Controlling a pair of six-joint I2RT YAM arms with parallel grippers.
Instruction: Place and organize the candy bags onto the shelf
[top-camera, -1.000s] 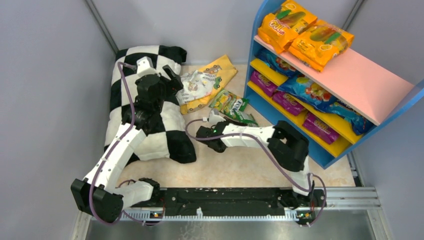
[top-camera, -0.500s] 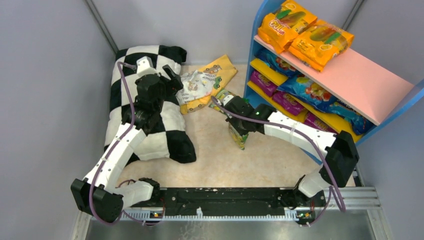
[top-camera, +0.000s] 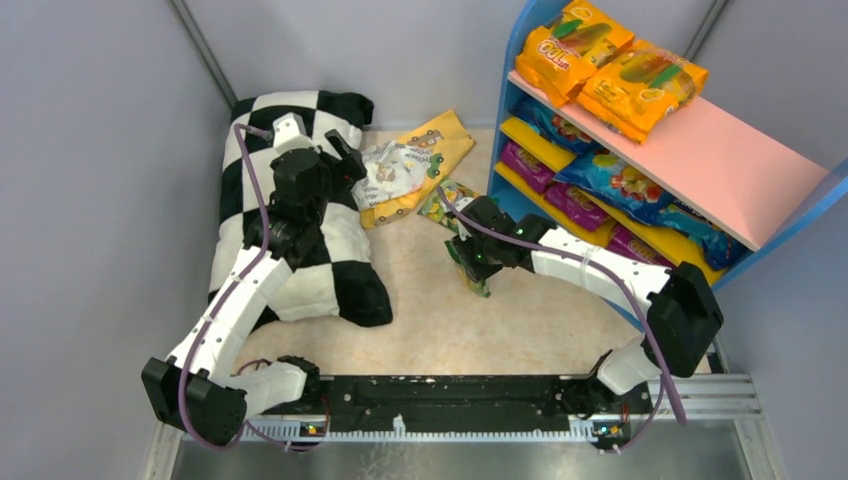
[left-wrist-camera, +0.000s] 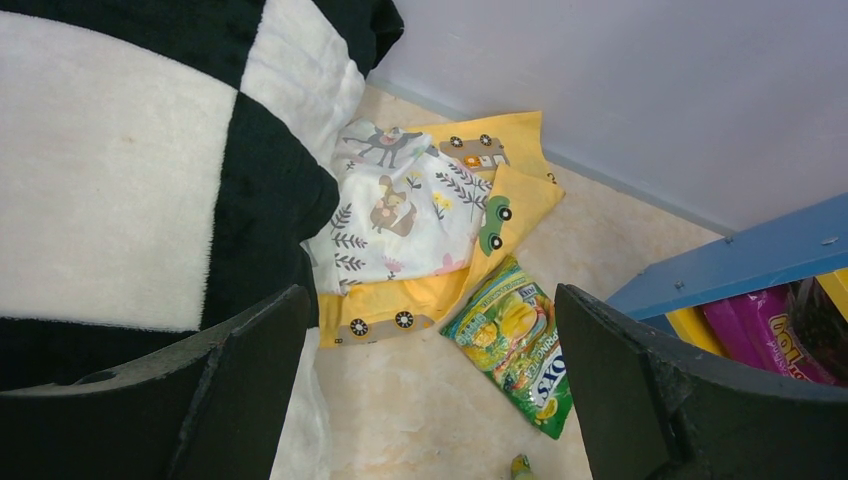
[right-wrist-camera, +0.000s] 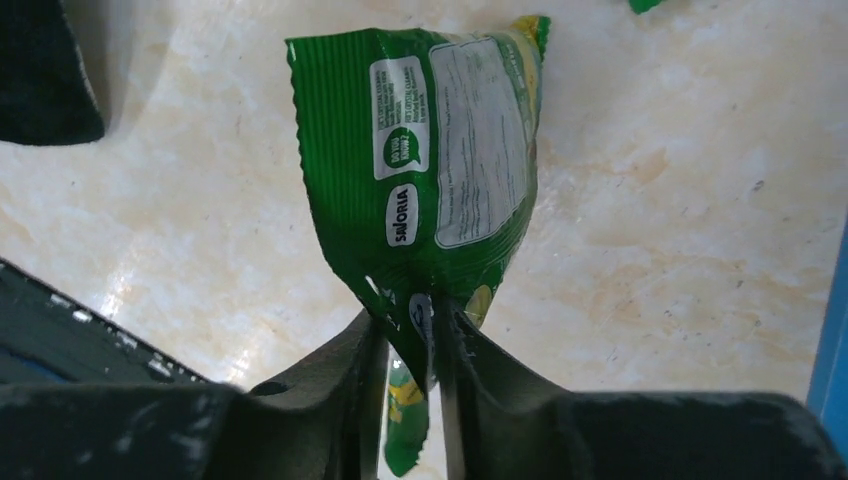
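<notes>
**Jaws, left:** my left gripper (left-wrist-camera: 432, 300) is spread wide, with nothing between the fingers (left-wrist-camera: 250, 370). It is poised over the checkered pillow (top-camera: 340, 250).

**Checkered pillow:** black and white, lying along the left wall.

**Printed cloth** (left-wrist-camera: 410, 215)**:** one part is yellow with cars, the other white with animals. It is crumpled against the pillow's far right corner.

**Second green bag** (left-wrist-camera: 512, 342)**:** lies flat and face up on the pale floor (top-camera: 440, 330). It is just beside the cloth's near edge and near the shelf's blue corner. From above, my right arm hides part of it.

**Jaws, right:** my right gripper (right-wrist-camera: 408, 335) is pinched narrow on one end of the green bag (right-wrist-camera: 430, 150). The bag's printed back faces my wrist camera. It is held over open floor between the pillow and the shelf. I cannot tell whether its far end touches the floor.

**Shelf** (top-camera: 720, 170)**, at the right:**
- **Pink top board:** two orange bags (top-camera: 575, 45), overlapping at the far end.
- **Upper yellow board:** blue bags (top-camera: 610, 180).
- **Lower yellow board:** purple bags (top-camera: 575, 205).
</notes>
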